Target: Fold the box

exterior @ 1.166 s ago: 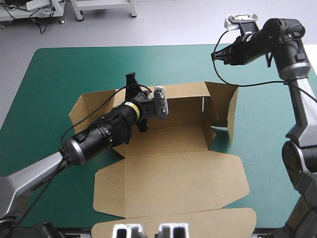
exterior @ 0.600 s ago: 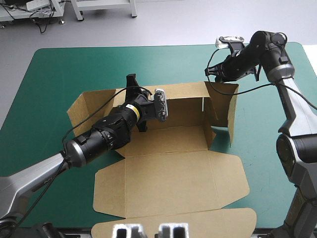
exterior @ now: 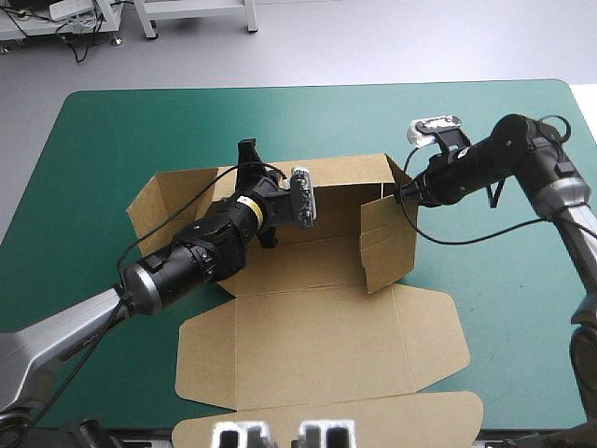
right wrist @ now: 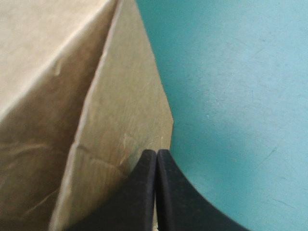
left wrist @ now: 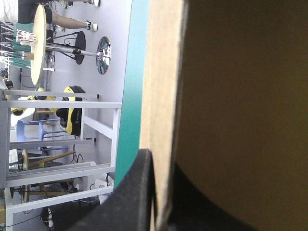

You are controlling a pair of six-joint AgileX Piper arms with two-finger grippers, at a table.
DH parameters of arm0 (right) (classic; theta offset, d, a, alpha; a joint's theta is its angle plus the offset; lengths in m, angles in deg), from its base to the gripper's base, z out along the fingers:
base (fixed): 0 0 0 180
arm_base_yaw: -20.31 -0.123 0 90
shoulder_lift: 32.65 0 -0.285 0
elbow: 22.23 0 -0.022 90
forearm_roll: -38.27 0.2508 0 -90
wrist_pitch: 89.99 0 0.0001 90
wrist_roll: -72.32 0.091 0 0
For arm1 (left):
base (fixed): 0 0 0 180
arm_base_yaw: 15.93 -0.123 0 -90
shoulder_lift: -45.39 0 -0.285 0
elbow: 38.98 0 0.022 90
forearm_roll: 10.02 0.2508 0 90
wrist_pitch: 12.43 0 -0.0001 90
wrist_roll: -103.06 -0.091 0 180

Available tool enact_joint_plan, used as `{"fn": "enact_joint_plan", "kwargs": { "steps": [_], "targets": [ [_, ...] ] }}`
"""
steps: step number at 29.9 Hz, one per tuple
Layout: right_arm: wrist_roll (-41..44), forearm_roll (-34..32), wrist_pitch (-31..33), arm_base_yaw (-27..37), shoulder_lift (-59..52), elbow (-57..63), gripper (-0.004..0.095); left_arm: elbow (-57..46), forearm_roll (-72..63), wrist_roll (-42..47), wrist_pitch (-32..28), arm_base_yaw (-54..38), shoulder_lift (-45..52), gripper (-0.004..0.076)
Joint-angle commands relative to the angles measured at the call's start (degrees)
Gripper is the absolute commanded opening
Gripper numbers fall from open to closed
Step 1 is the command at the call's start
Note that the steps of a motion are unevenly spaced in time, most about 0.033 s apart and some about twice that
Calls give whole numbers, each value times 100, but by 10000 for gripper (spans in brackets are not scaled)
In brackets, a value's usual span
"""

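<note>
Brown cut-board box (exterior: 317,266), partly raised, at the middle of the teal-green table cover (exterior: 112,140)
The left gripper (exterior: 248,154) is clamped on the far wall (exterior: 345,187), board between its black fingers; the right gripper (right wrist: 157,154) has its fingers pressed together in a point, touching the right side wall (exterior: 387,238), which leans inward; the lid (exterior: 317,350) lies flat toward the near edge.

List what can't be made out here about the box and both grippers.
- Left wrist view: a wall of the box fills the right half of the view past the left gripper; everything behind it is hidden.
- Right wrist view: right gripper sits at the side wall edge; contact too close to tell.
- High view: left gripper's hold hidden by its own wrist; front flap cut off by the bottom edge.
</note>
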Motion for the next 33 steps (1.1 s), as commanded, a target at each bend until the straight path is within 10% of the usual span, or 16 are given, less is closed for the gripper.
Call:
{"fn": "enact_joint_plan", "kwargs": {
  "steps": [1,8,17,26,33],
  "targets": [
    [-817,622,-848,39,-654,685,-20,62,-140,146,-9,61,159,-10],
    [-2680,2068,-2481,39,-1490,2586,-20,62,-140,146,-23,61,159,-10],
    [-4415,3561,-3100,39,-1951,3890,6,62,-140,146,-23,61,159,-10],
    [-4779,3563,-2652,39,-2031,3890,674,62,-126,146,-54,61,159,-10],
    [-5723,4432,-2198,39,-2021,3890,672,62,-126,146,-178,61,100,-10]
  ]
}}
